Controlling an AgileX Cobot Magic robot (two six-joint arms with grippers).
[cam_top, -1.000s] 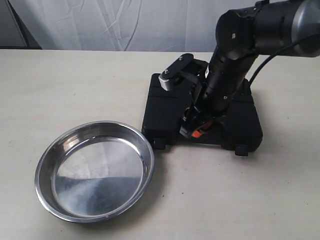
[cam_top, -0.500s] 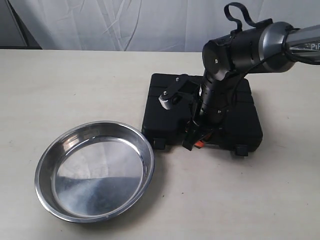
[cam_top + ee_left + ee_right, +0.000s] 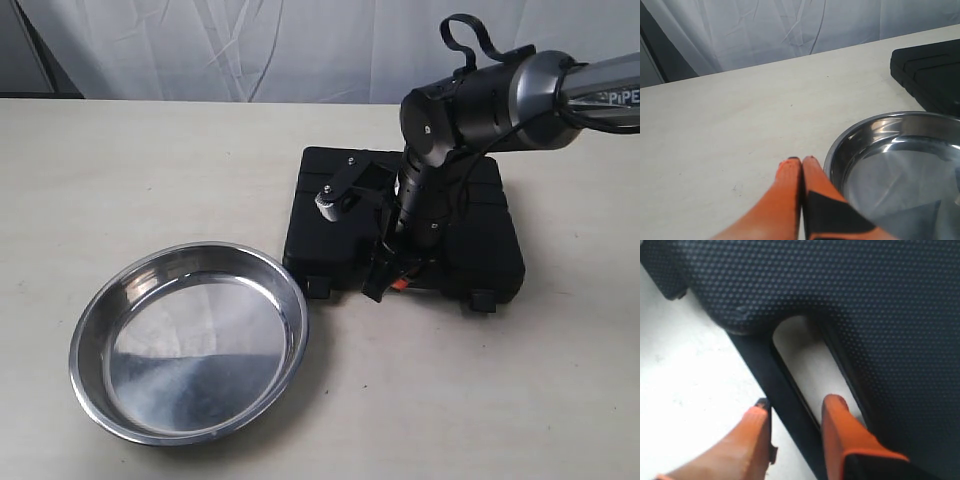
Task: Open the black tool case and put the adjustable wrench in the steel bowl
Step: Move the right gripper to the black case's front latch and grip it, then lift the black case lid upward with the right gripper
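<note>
The black tool case lies closed on the table, handle edge toward the front; the left wrist view catches its corner. The adjustable wrench is hidden. My right gripper is down at the case's front edge. In the right wrist view it stands open astride the handle bar, one fingertip in the handle slot, the other outside, a small gap showing. The steel bowl sits empty at the front left. My left gripper is shut on nothing, beside the bowl's rim.
Two latches stick out from the case's front edge. A white cloth backdrop hangs behind the table. The right arm's elbow and wrist camera hover over the case lid. Bare tabletop lies left of the case.
The right arm has swung down and forward over the case, and its gripper has sunk to the front handle edge. The bowl and the case have not moved.
</note>
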